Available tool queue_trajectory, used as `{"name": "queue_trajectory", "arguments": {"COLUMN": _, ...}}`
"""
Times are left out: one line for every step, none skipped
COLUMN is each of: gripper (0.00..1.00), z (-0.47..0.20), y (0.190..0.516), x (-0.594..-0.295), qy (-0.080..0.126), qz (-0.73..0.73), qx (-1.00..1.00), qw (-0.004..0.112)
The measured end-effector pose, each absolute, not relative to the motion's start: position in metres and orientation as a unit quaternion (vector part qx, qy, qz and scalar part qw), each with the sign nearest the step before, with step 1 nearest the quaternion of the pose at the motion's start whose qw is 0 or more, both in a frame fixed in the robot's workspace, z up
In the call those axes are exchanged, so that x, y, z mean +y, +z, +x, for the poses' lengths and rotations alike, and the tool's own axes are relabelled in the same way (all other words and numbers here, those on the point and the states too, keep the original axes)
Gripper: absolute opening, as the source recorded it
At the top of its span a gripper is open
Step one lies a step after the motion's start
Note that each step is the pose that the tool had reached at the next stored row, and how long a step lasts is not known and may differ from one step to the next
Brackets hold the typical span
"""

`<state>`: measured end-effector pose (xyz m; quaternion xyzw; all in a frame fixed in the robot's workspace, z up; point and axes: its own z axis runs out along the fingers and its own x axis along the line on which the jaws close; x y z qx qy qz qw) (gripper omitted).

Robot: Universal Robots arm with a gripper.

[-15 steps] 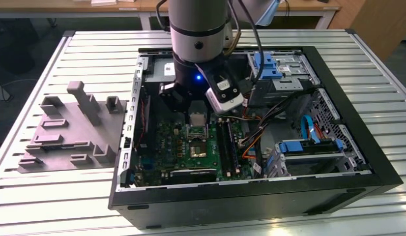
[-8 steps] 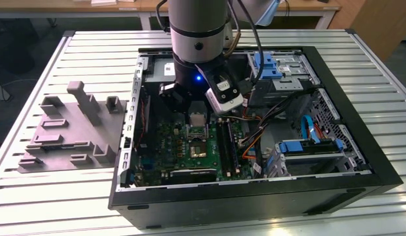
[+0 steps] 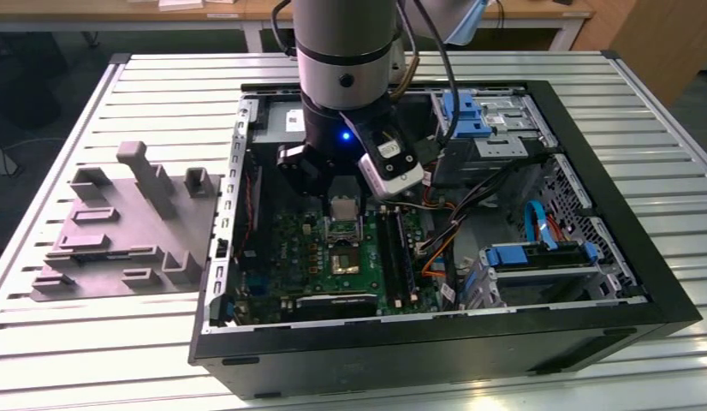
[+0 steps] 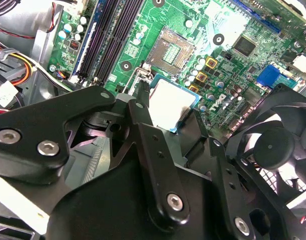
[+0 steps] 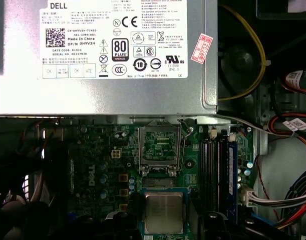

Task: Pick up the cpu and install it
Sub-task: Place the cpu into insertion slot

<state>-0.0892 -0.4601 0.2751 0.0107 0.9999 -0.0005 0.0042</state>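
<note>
Silver-topped cpu (image 5: pixel 164 212) is hanging pinched between the black fingers (image 4: pixel 197 125) just beside the open motherboard socket (image 5: pixel 160 145), so the carry-to-socket step is seemingly being carried out, and seating is, by judgement, calling for squaring it over that socket.

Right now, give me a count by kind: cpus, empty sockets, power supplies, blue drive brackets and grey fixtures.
cpu: 1
empty socket: 1
power supply: 1
blue drive brackets: 2
grey fixture: 1
Total: 6
</note>
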Motion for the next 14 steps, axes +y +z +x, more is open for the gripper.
{"name": "queue_trajectory", "arguments": {"gripper": 0.47, "z": -0.0891, "y": 0.2751, "x": -0.4601, "qy": -0.001, "qz": 0.011, "qx": 1.0, "qw": 0.004}}
{"name": "queue_trajectory", "arguments": {"gripper": 0.47, "z": -0.0891, "y": 0.2751, "x": -0.4601, "qy": 0.0, "qz": 0.011, "qx": 1.0, "qw": 0.004}}
{"name": "queue_trajectory", "arguments": {"gripper": 0.47, "z": -0.0891, "y": 0.2751, "x": -0.4601, "qy": -0.001, "qz": 0.011, "qx": 1.0, "qw": 0.004}}
{"name": "queue_trajectory", "arguments": {"gripper": 0.47, "z": -0.0891, "y": 0.2751, "x": -0.4601, "qy": -0.001, "qz": 0.011, "qx": 1.0, "qw": 0.004}}
{"name": "queue_trajectory", "arguments": {"gripper": 0.47, "z": -0.0891, "y": 0.2751, "x": -0.4601, "qy": -0.001, "qz": 0.011, "qx": 1.0, "qw": 0.004}}
{"name": "queue_trajectory", "arguments": {"gripper": 0.47, "z": -0.0891, "y": 0.2751, "x": -0.4601, "qy": -0.001, "qz": 0.011, "qx": 1.0, "qw": 0.004}}
{"name": "queue_trajectory", "arguments": {"gripper": 0.47, "z": -0.0891, "y": 0.2751, "x": -0.4601, "qy": 0.0, "qz": 0.011, "qx": 1.0, "qw": 0.004}}
{"name": "queue_trajectory", "arguments": {"gripper": 0.47, "z": -0.0892, "y": 0.275, "x": -0.4602, "qy": -0.001, "qz": 0.011, "qx": 1.0, "qw": 0.004}}
{"name": "queue_trajectory", "arguments": {"gripper": 0.47, "z": -0.0891, "y": 0.2748, "x": -0.4611, "qy": -0.001, "qz": 0.011, "qx": 1.0, "qw": 0.004}}
{"name": "queue_trajectory", "arguments": {"gripper": 0.47, "z": -0.0891, "y": 0.2744, "x": -0.4623, "qy": -0.001, "qz": 0.01, "qx": 1.0, "qw": 0.004}}
{"name": "queue_trajectory", "arguments": {"gripper": 0.47, "z": -0.0892, "y": 0.2738, "x": -0.4628, "qy": 0.0, "qz": 0.009, "qx": 1.0, "qw": 0.004}}
{"name": "queue_trajectory", "arguments": {"gripper": 0.47, "z": -0.0892, "y": 0.2737, "x": -0.4628, "qy": 0.0, "qz": 0.009, "qx": 1.0, "qw": 0.004}}
{"name": "queue_trajectory", "arguments": {"gripper": 0.47, "z": -0.0892, "y": 0.2737, "x": -0.4628, "qy": 0.0, "qz": 0.009, "qx": 1.0, "qw": 0.004}}
{"name": "queue_trajectory", "arguments": {"gripper": 0.47, "z": -0.0892, "y": 0.2737, "x": -0.4628, "qy": -0.001, "qz": 0.009, "qx": 1.0, "qw": 0.004}}
